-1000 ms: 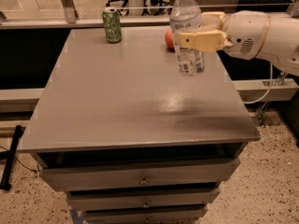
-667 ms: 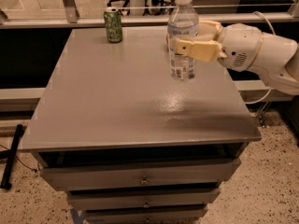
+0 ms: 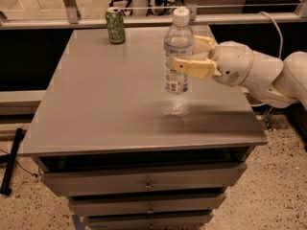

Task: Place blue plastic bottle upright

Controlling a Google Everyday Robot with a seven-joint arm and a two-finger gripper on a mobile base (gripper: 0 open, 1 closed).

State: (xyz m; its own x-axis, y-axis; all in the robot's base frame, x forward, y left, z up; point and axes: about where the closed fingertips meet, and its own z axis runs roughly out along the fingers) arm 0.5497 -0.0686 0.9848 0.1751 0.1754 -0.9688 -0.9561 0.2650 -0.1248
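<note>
The gripper (image 3: 186,55) was clenched around the middle of the upright blue plastic bottle (image 3: 178,56), right of centre over the worktop (image 3: 96,109) and nearer its front edge. The base had not yet touched down. If released early, the light bottle could topple. Since the earlier frame, it had come lower and away from the right edge.

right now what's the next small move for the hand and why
Probably ease the hand, reaching in from the right, straight down to the table, then open it: it grips the blue plastic bottle upright, base still clearly above the table.
</note>
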